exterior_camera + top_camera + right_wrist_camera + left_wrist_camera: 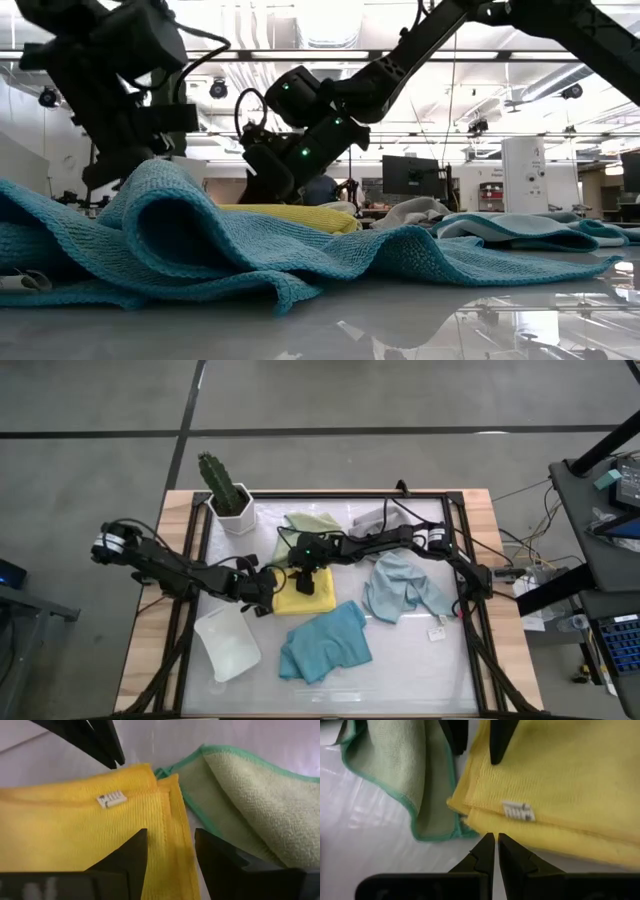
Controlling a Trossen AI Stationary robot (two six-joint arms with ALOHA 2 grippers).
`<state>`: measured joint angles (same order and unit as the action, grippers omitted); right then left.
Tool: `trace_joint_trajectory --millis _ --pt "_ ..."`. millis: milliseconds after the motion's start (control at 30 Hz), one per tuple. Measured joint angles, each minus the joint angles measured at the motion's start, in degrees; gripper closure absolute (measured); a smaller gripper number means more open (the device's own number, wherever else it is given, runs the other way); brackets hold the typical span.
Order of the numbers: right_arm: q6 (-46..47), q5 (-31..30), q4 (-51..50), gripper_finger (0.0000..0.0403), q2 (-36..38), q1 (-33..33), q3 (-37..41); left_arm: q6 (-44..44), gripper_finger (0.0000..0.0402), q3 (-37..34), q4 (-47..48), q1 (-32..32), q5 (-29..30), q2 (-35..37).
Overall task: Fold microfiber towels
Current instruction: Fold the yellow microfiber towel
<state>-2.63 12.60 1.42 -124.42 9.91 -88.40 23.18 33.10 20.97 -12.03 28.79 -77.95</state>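
Note:
A folded yellow towel (312, 598) lies flat in the middle of the table, with a sage green towel (312, 523) just beyond it. My right gripper (170, 832) is open, low over the yellow towel's far part, with the towel's side edge (176, 815) between its fingers. My left gripper (495, 836) is shut, its tips at the yellow towel's left corner (465, 810). A teal towel (325, 642) lies crumpled near the front, a pale blue one (405, 585) to the right and a grey one (375, 520) at the back. My left gripper's shut tips stand at the yellow towel's layered edge (485, 822), slanting down from the table's left; whether they touch it I cannot tell. My right gripper's fingers straddle the towel's side edge, slanting down from the far right; whether they touch the cloth I cannot tell.
A white tray (228, 643) lies at the front left. A cactus in a white pot (228, 500) stands at the back left. A black frame (470, 590) borders the white work surface.

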Motion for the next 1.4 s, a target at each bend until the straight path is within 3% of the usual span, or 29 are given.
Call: trace_joint_trajectory --millis 267,567,933,1400 --pt "-1.06 0.04 -0.08 0.0301 0.00 0.00 0.34 0.04 0.0394 -2.81 -4.40 0.47 0.43 0.02" --pt "-2.93 2.67 -0.82 0.0387 0.00 0.00 0.46 0.42 0.0394 -6.65 -10.11 1.20 0.89 0.02" --pt "-4.89 2.19 1.75 0.0394 3.02 -0.11 0.50 0.02 0.0394 -8.57 -13.43 1.20 4.60 0.02" --pt "-4.00 0.67 4.27 0.0394 1.65 -0.13 0.50 -2.79 0.0394 -9.75 -17.99 1.20 7.47 0.02"
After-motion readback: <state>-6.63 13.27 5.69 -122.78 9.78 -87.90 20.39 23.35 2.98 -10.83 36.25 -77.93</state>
